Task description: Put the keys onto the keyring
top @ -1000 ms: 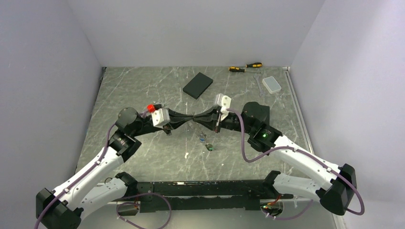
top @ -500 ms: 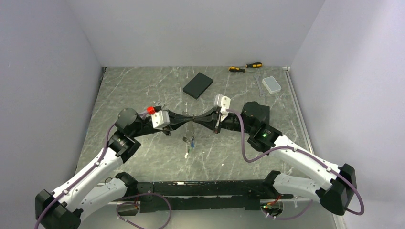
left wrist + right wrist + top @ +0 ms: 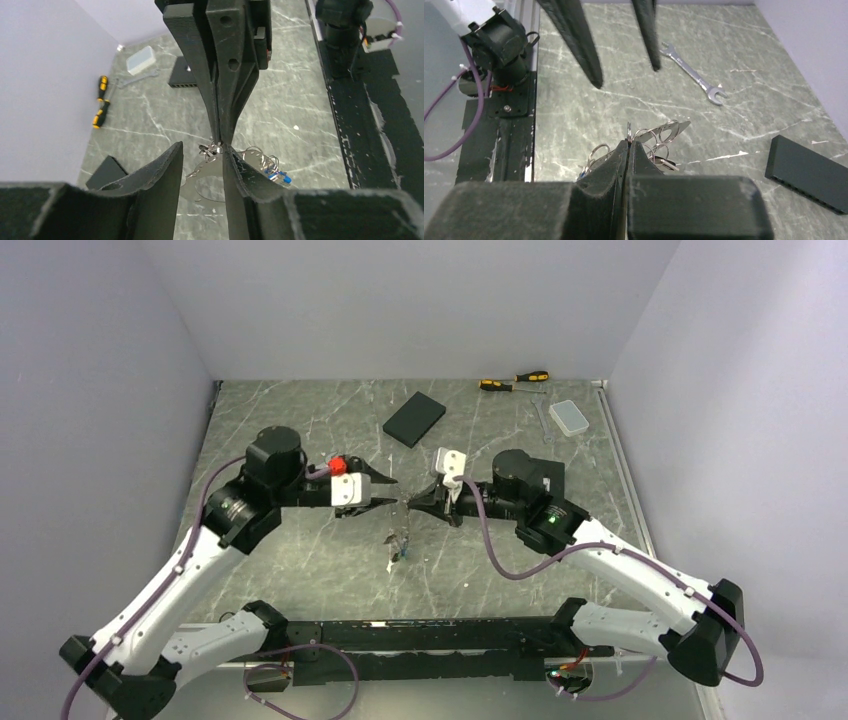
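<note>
My right gripper (image 3: 407, 502) is shut on the keyring (image 3: 629, 131), a thin silver loop held edge-on above the table. Several keys (image 3: 399, 542) hang from it on small rings, one with a blue head (image 3: 277, 176). A silver key blade (image 3: 670, 131) shows just past the right fingertips. My left gripper (image 3: 388, 492) is open and empty, its fingers (image 3: 165, 170) either side of the ring's near part (image 3: 206, 168), not touching it. In the right wrist view the left fingers (image 3: 574, 40) hang apart above the ring.
A black box (image 3: 414, 419) lies behind the grippers. Two yellow-handled screwdrivers (image 3: 513, 381), a silver wrench (image 3: 541, 416) and a small clear box (image 3: 570, 417) sit at the back right. The black base rail (image 3: 430, 635) runs along the near edge.
The left gripper has opened and let go of the ring. The right gripper has moved down a little, still holding the ring, with the keys hanging under it.
</note>
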Available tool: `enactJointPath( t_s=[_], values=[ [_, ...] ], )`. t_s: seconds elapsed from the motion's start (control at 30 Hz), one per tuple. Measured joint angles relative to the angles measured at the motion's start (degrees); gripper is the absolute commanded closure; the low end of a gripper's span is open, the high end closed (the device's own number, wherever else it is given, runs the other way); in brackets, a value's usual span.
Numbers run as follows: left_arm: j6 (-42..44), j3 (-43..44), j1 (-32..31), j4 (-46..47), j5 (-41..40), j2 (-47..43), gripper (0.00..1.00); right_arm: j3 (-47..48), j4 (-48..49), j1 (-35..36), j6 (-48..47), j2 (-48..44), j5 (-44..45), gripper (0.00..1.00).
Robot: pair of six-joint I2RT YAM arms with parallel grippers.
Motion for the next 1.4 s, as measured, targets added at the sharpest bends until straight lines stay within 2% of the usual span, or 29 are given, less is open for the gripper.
enactJointPath(
  t_s=[0.1,0.23,0.53,0.93,1.17,1.4],
  values=[
    [4.1,5.0,0.0,-7.6,0.9,4.5,0.62,0.8,-3.2,1.2,-1.8,0.0,1.2,1.0],
    [5.9,5.8,0.0,-12.1,1.4,7.7,0.64,0.9,-5.7,2.2,-3.3,0.0,2.1,1.0],
    [6.4,5.4,0.0,-14.4,4.8,10.2,0.67,1.1,-7.0,2.7,-4.7,0.0,3.4,1.0],
    [5.8,5.4,0.0,-12.8,6.7,12.7,0.72,1.1,-7.1,2.7,-4.8,0.0,3.7,1.0],
    [5.9,5.3,-0.1,-12.6,6.7,13.8,0.79,1.1,-7.1,2.8,-4.9,0.0,3.7,1.0],
    [6.1,4.4,-0.2,-12.6,6.7,14.2,0.95,1.1,-7.2,2.8,-4.9,0.0,4.0,1.0]
  ],
)
